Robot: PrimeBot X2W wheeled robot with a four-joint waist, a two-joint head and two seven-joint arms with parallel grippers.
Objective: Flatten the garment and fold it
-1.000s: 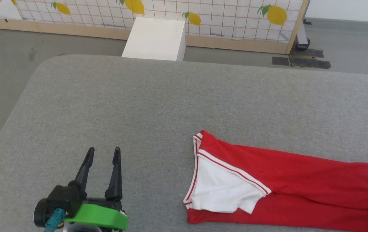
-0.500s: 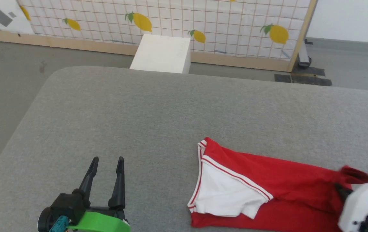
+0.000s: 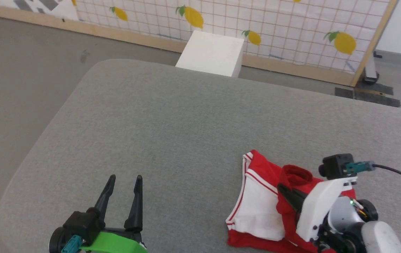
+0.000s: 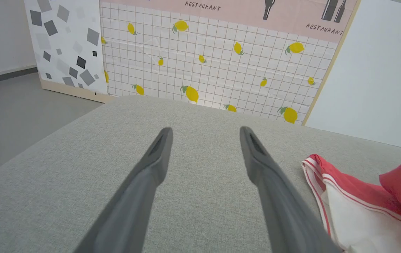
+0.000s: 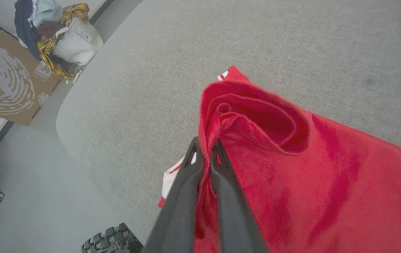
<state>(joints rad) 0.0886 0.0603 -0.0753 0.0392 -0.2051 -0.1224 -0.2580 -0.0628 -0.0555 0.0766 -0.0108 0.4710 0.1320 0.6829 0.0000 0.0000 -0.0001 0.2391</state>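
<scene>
Since a second ago, the red body of the garment [image 3: 258, 207], then stretched out long toward the right, has been gathered and carried back over its white sleeve, and the right gripper [image 3: 282, 188] has been brought into the head view. The whole head view has also shifted, which is put down to the camera.

The garment is now seen bunched on the near right part of the grey padded table [image 3: 186, 116]. Its white sleeve with red-and-white striped trim is laid flat on the fabric surface, and a rolled fold of red cloth is raised above it. The right gripper's fingers are pressed together on that red fold. In the right wrist view the cloth is pinched between the two dark fingers and hangs down past them.

The left gripper [image 3: 124, 178] is held at the near left of the table, well apart from the garment, with its fingers spread wide over bare grey fabric.

A white box [image 3: 211, 52] is seen on the floor beyond the table's far edge, in front of a lemon-patterned grid panel [image 3: 291, 24]. A bag of clothes [image 5: 53, 31] is seen in the right wrist view beside a printed cardboard sheet [image 5: 0, 88].
</scene>
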